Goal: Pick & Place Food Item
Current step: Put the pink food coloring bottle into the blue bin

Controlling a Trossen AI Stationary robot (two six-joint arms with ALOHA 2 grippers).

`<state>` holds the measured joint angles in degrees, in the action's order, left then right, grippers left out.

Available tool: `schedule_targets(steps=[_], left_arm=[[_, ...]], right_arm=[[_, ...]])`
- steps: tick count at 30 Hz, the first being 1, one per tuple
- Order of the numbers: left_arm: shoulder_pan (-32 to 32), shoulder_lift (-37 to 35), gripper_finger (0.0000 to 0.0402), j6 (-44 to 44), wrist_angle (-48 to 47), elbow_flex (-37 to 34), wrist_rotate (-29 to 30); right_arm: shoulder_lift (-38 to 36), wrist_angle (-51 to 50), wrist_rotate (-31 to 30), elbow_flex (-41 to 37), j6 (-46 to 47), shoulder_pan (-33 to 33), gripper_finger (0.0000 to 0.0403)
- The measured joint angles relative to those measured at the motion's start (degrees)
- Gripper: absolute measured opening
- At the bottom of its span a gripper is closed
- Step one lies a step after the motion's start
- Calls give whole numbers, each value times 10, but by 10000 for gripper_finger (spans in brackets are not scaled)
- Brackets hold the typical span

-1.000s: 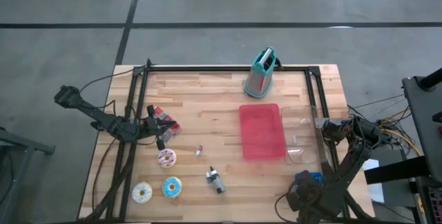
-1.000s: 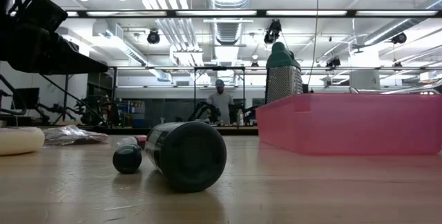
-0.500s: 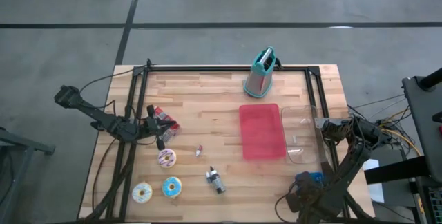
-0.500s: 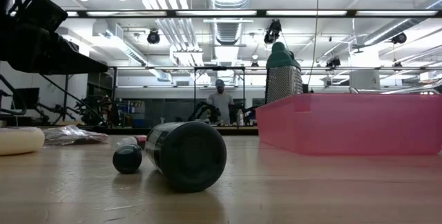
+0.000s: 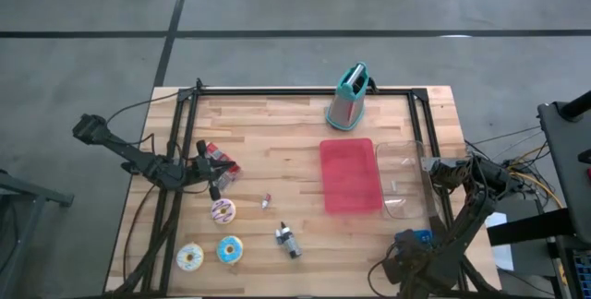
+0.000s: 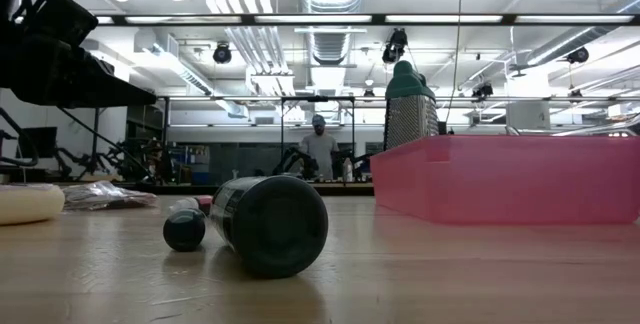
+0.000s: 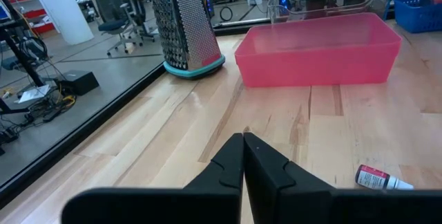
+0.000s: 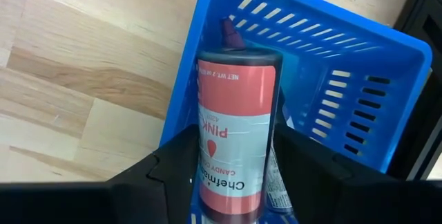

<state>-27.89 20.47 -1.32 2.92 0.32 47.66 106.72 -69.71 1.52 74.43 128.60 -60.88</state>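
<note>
Right end effector [image 8: 237, 131] poised over a blue slotted plastic basket [image 8: 359, 65], straddling a cylindrical pink-labelled candy pack with a plain dark base; whether clamped on the pack or clear of it cannot be told. Pack lying directly ahead of and beneath this end effector, inside the basket, long axis running along the line of reach and across the gap of the jaws, dark base pointing away from the wrist. Basket standing at the corner of the pale wooden worktop [image 5: 277, 133] on the right arm's side, just beside that arm's base, hence far nearer the right arm than the left. Farther out, a shallow pink rectangular plastic tray [image 5: 351, 175] alongside a clear plastic tub [image 5: 406, 179], both between the basket and the worktop's far edge. Left end effector [image 7: 243, 137] pressed together and empty, waiting low over the opposite side of the worktop, near a pink-iced doughnut [image 5: 223, 210].
</note>
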Motion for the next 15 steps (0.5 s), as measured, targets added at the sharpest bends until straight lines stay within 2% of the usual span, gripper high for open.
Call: schedule_targets(steps=[15], left_arm=[[0, 0, 12, 0, 0, 0, 0]], right_arm=[[0, -2, -2, 0, 9, 0, 225]])
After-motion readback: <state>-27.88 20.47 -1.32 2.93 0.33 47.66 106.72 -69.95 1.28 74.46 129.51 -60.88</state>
